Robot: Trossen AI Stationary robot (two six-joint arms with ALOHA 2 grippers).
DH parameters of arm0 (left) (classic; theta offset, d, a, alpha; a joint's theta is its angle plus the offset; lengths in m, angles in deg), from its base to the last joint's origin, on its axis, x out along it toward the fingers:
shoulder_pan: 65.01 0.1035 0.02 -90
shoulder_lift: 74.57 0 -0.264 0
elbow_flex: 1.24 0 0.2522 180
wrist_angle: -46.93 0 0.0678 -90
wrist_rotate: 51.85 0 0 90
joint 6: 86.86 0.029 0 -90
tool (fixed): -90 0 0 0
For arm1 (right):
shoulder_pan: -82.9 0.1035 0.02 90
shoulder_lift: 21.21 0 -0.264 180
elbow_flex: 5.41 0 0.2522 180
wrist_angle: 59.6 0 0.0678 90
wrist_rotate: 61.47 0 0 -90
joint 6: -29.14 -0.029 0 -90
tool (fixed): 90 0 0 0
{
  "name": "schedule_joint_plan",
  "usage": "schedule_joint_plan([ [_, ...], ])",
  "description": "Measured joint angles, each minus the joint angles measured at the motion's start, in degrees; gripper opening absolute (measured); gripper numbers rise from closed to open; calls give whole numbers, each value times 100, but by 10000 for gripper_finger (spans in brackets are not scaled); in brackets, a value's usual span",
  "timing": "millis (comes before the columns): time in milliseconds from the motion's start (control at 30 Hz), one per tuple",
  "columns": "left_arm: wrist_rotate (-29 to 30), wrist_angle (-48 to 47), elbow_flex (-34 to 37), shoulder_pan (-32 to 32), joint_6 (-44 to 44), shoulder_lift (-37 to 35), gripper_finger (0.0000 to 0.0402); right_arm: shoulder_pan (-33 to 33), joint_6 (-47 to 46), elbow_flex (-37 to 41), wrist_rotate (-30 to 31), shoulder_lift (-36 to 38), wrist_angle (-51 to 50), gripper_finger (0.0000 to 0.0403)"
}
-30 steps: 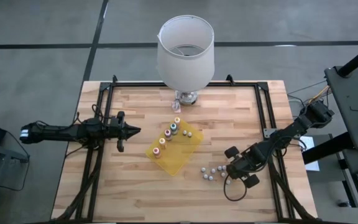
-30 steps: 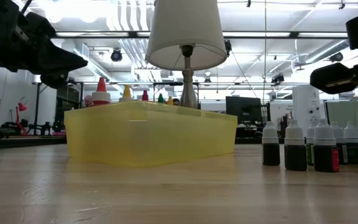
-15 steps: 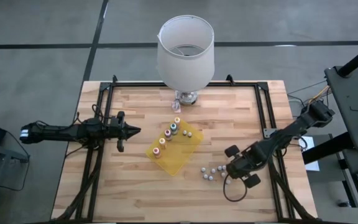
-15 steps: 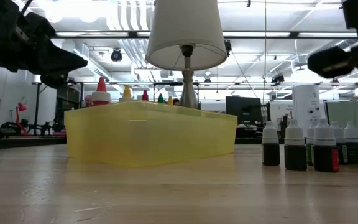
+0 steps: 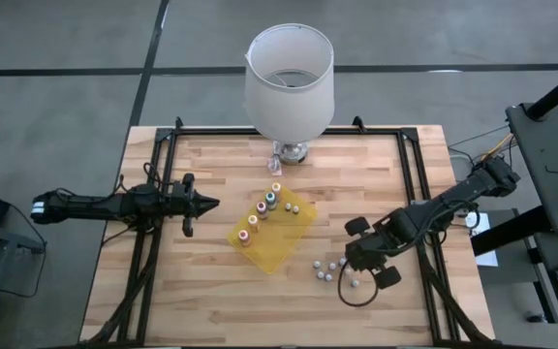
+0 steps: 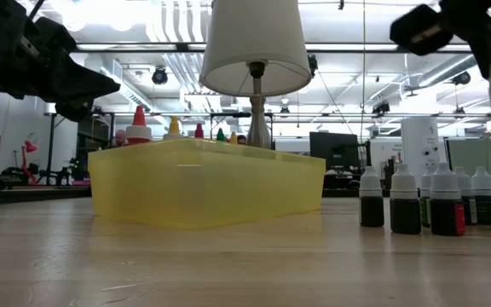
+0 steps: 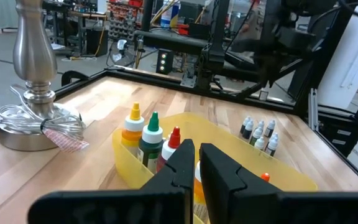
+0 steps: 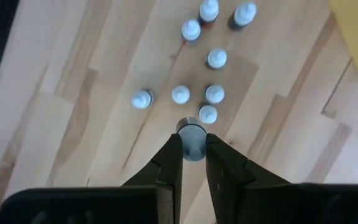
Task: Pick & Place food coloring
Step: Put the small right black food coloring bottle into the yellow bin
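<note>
We're mid-carry. The right claw (image 8: 193,146) is pinched narrow on one small white-capped dark food coloring bottle (image 8: 192,135), lifted off the wooden desk (image 5: 211,291) and hanging over the loose cluster of white-capped bottles (image 8: 197,93) that stand near the desk's front right. In the low view that claw sits high at the right, with a pale bottle end showing under it, above the row of dark bottles (image 6: 437,200).

Drop target looks like the translucent yellow plastic tray (image 5: 284,242) mid-desk, just in front of the white-shaded lamp with the metal base (image 5: 290,82). It already holds several upright bottles with coloured caps (image 5: 261,215) along its left edge; the rest of the tray is mostly bare.

The left claw (image 5: 204,204) is pressed closed with nothing in it, parked over the desk's left side, pointing at the tray. It's just waiting.

Our read on the next move: swing the right arm left and back to the tray, keep enough height to clear its wall, set the bottle upright in a free spot away from the ones already standing, then let go. The grip is only on the cap end, so the bottle may swing or tip on release. Seven or so bottles left on the desk after this one.
</note>
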State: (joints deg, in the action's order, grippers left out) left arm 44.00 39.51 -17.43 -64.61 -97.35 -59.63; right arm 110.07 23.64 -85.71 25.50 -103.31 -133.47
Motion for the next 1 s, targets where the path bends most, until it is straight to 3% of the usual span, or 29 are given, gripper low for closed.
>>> schedule_joint_plan([
  [500,0,1,0,0,0,-2,0,-235,274,-1820,-45,-1194,-422,43],
  [1000,1,2,-1,0,-1,0,0,-1014,218,-3027,-178,-2254,-408,44],
])
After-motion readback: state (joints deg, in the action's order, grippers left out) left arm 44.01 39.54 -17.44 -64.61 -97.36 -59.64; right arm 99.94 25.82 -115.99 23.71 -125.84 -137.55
